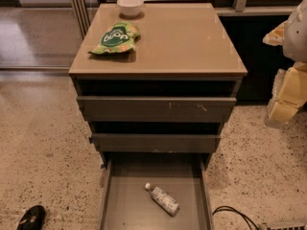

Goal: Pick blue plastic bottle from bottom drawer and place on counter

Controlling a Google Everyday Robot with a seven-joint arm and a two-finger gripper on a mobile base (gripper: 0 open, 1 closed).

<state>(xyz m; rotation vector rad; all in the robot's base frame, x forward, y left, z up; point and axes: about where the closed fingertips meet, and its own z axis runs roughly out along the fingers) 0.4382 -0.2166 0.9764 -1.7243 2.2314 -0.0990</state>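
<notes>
— Lying where, the blue plastic bottle (162, 200)?
— Mid-floor of the open bottom drawer (125, 206), cap toward its back-left.
— And the pincer (287, 99)?
— Off the surface's (182, 42) right edge, well apart from the bottle; its fingers are wide apart.

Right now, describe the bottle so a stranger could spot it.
Beside the gripper at the view's right stands a grey cabinet under a tan counter, its bottom drawer pulled open. The plastic bottle lies on that drawer's floor, white-capped, speckled label, unlike the green snack bag on the counter.
</notes>
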